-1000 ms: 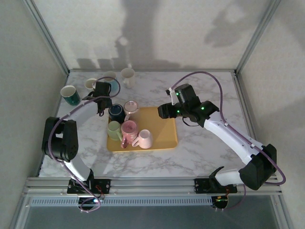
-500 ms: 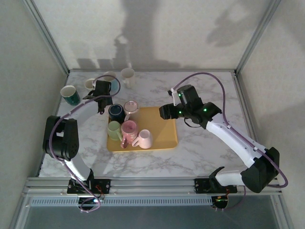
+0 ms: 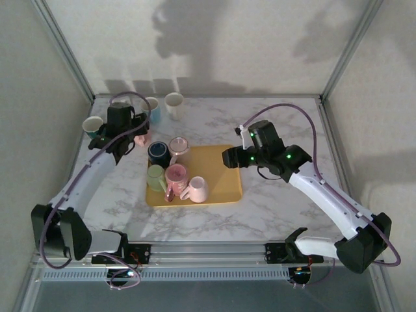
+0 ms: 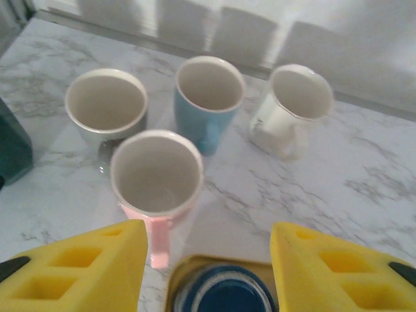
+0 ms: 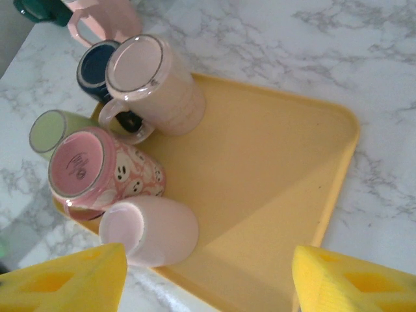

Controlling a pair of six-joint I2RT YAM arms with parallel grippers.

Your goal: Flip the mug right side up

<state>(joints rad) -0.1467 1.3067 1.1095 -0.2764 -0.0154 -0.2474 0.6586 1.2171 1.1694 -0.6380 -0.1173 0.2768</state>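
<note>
Mugs (image 5: 153, 84) waiting to be turned sat base-up, five of them crowded on the yellow tray (image 5: 273, 195), kept apart from the upright ones on the desk (image 4: 338, 188) behind. My left gripper (image 4: 205, 266) hung released and empty above the upright pink mug (image 4: 156, 172). I judged the right gripper (image 5: 205, 279), also spread wide, was over the tray to pick the next.

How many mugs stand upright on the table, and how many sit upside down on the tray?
Upright mugs on the table: 5 (teal, grey, blue, white, pink)
Upside-down mugs on the tray: 5 (navy, beige, green, patterned pink, pale pink)
Total: 10 mugs
</note>
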